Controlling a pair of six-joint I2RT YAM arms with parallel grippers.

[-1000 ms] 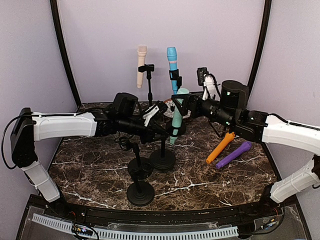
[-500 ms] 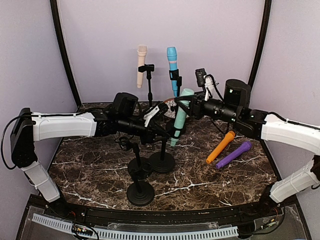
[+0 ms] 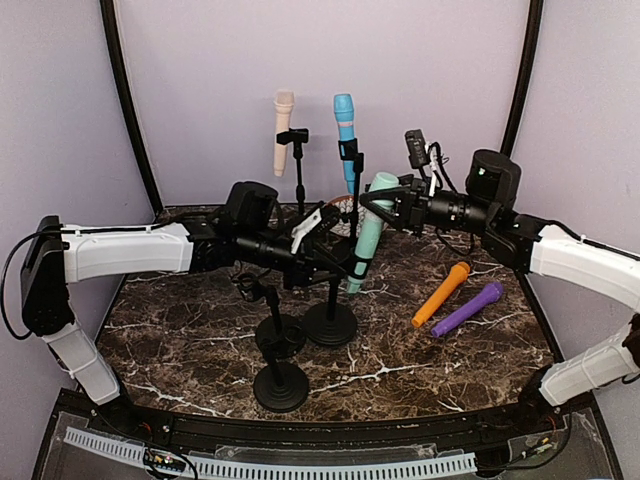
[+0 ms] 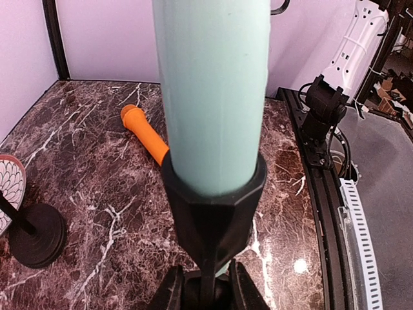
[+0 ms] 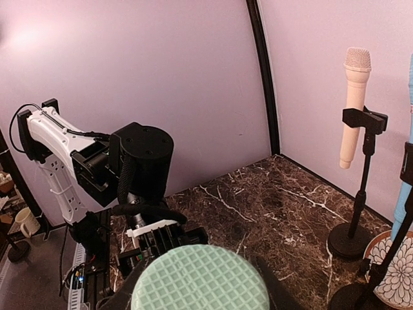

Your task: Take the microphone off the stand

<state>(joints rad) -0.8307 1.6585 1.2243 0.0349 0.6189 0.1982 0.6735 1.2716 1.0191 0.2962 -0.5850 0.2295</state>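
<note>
Inside a robotics lab test cell: two white arms (image 3: 120, 250) are bolted to a marble-look desk (image 3: 420, 355), ringed by plain lilac walls (image 3: 420, 60) and curved black poles (image 3: 128, 110). Microphones (image 3: 372, 215) sit on stands (image 3: 330, 322). A slotted cable duct (image 3: 300, 465) and loose cables (image 4: 341, 158) line the edge, with a mug (image 5: 26, 223) beyond.

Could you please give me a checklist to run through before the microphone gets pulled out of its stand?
1. Right gripper closed on the green microphone head: ok.
2. Left gripper clamped on the stand below the clip: ok.
3. Green microphone out of clip: not ok, seated.
4. Gap to blue microphone behind: cannot tell.
5. Orange microphone apart from stand: ok.
</note>
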